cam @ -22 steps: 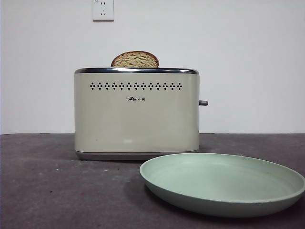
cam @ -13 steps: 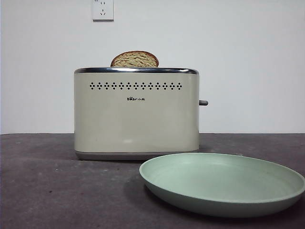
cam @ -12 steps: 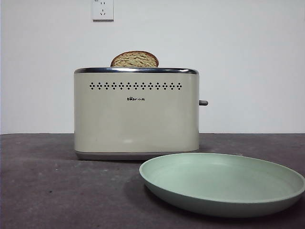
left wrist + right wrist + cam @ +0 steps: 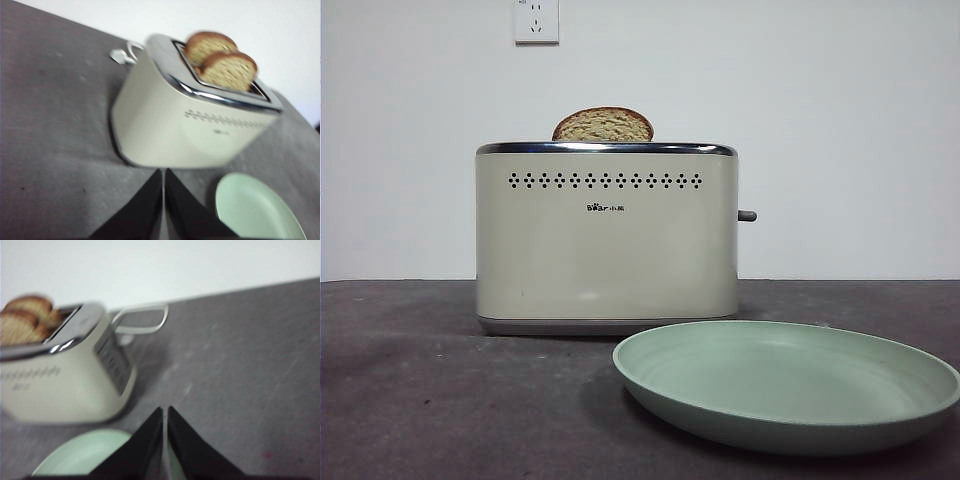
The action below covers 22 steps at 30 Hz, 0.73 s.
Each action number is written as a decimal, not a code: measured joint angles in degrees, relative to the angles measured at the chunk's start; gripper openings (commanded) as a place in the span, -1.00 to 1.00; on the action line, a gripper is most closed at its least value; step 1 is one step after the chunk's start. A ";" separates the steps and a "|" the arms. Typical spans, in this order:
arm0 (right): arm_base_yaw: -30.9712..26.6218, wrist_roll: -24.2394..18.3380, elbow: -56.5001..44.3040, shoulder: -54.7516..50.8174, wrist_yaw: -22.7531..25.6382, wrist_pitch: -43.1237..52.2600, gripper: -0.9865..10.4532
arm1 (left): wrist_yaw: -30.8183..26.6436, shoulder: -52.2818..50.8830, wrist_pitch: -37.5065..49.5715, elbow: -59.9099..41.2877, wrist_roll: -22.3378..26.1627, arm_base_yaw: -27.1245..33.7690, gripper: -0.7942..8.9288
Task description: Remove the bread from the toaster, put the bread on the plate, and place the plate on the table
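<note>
The cream toaster (image 4: 606, 240) stands mid-table, its lever on the right side. From its slot pokes the domed top of the bread (image 4: 604, 125), tan-faced with a brown crust. The left wrist view shows the toaster (image 4: 190, 125) with the bread (image 4: 228, 71) in the slot nearer the dotted face and a second slice (image 4: 209, 45) behind it. The mint-green plate (image 4: 785, 385) lies empty on the table in front and to the right of the toaster. My left gripper (image 4: 163, 174) is shut, short of the toaster. My right gripper (image 4: 165, 411) is shut by the plate (image 4: 82, 455). Neither shows in the front view.
A white cable (image 4: 141, 320) loops on the table (image 4: 420, 400) behind the toaster (image 4: 60, 375); its plug (image 4: 119, 56) lies there too. A wall socket (image 4: 536, 20) sits on the white wall above.
</note>
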 measured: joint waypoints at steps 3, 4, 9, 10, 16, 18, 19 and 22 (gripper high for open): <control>0.94 -3.43 5.09 5.64 -3.50 -5.25 -0.82 | 3.39 4.33 -3.45 4.09 3.58 0.00 -0.82; 1.31 -4.55 6.54 7.21 -4.39 -6.88 -0.82 | 4.42 5.42 -4.37 5.14 4.50 0.00 -0.82; 3.89 -9.81 13.75 14.78 -7.76 -14.64 -0.82 | 7.72 9.90 -8.98 9.55 8.85 -0.20 -0.82; 4.50 -10.62 14.99 15.96 -7.87 -16.06 -0.82 | 7.87 10.54 -9.60 10.19 9.40 -0.33 -0.82; 7.13 -13.51 17.77 19.76 -7.87 -18.95 -0.81 | 8.13 12.37 -10.16 11.63 10.38 -1.29 -0.64; 7.30 -13.62 17.77 20.04 -7.89 -18.97 -0.68 | 8.13 12.37 -10.19 11.63 10.38 -1.40 -0.41; 7.30 -13.77 17.77 20.04 -7.82 -18.99 -0.57 | 8.13 12.35 -10.19 11.63 10.38 -1.40 -0.30; 7.32 -13.81 17.77 20.06 -6.14 -18.99 -0.18 | 8.13 12.35 -10.16 11.63 10.38 -1.40 -0.07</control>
